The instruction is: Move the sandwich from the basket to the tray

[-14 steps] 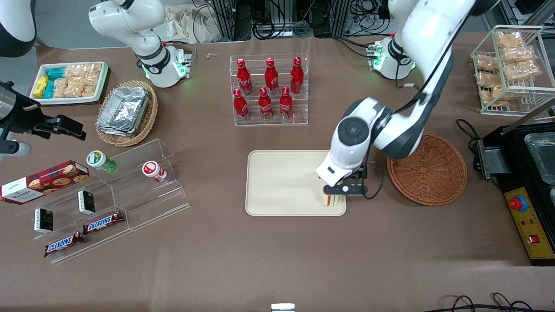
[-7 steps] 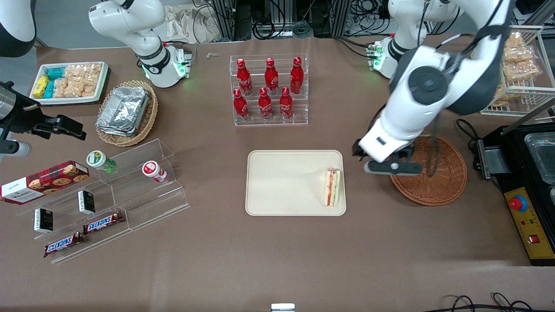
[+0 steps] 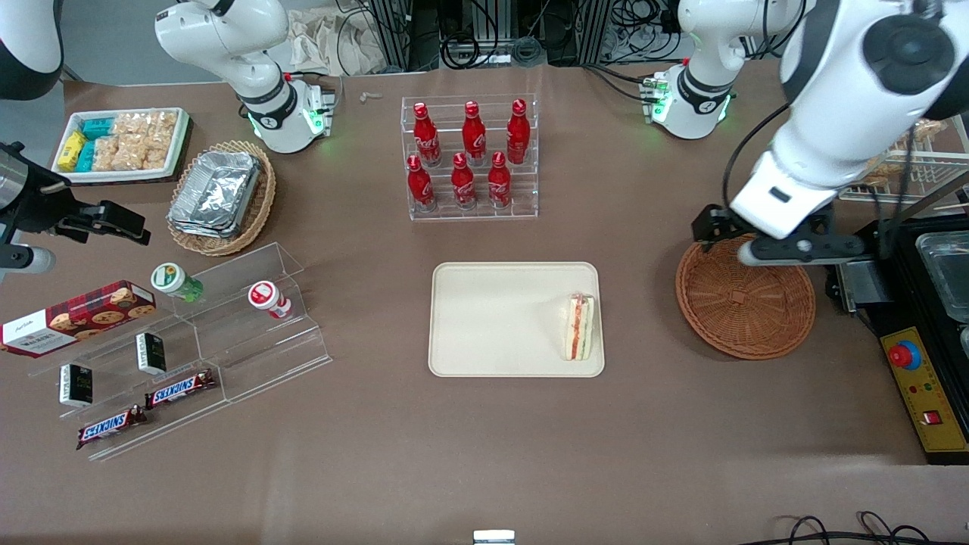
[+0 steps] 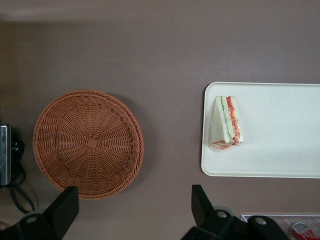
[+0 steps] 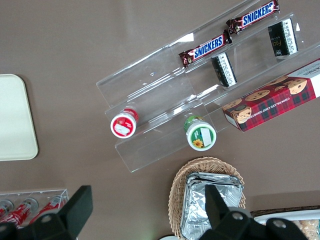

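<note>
The sandwich (image 3: pixel 580 327) (image 4: pixel 226 123) lies on the tray (image 3: pixel 500 318) (image 4: pixel 280 130) along the edge nearest the basket (image 3: pixel 746 297) (image 4: pixel 88 143), while the gripper (image 3: pixel 787 246) (image 4: pixel 131 210) hangs above the basket's rim with its fingers (image 4: pixel 200 200) spread wide and holding nothing.

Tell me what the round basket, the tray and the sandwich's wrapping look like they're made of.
Basket: woven wicker or rattan, reddish-brown, matte; the radiating weave shows. Tray: probably molded plastic, cream, smooth with a low rounded rim. Sandwich: soft white bread under what looks like clear film, glossy in the wrist view. The claw hangs open above the basket's edge, holding nothing.
</note>
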Controlling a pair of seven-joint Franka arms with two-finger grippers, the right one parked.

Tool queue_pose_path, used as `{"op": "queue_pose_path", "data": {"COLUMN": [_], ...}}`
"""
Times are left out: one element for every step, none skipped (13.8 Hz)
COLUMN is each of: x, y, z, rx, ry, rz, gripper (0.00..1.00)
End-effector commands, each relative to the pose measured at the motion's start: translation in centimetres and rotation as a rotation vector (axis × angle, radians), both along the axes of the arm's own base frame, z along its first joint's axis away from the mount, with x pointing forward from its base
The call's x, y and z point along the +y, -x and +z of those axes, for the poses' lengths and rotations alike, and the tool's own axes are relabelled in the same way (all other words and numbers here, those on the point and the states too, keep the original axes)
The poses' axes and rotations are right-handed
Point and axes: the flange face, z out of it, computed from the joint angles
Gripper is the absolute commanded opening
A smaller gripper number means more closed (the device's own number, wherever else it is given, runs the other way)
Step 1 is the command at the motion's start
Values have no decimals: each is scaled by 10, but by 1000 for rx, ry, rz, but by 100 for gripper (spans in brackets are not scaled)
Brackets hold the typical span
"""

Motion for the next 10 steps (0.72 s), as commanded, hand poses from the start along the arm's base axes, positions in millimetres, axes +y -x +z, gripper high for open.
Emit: {"op": "queue_pose_path", "data": {"x": [31, 46, 54, 55, 56, 55, 54, 54, 52, 52], "y": [19, 22, 25, 26, 25, 24, 23, 21, 16, 11], "z": [15, 17, 19, 20, 20, 21, 24, 26, 29, 32], "rx": [-3, 1, 5, 9, 11, 8, 4, -1, -8, -14], "ry": [33, 53, 61, 61, 60, 61, 62, 63, 66, 68], "rz": [-34, -43, -38, -36, -30, -21, -23, -22, -26, -26], "gripper": [100, 100, 100, 100, 100, 100, 100, 100, 100, 100]}}
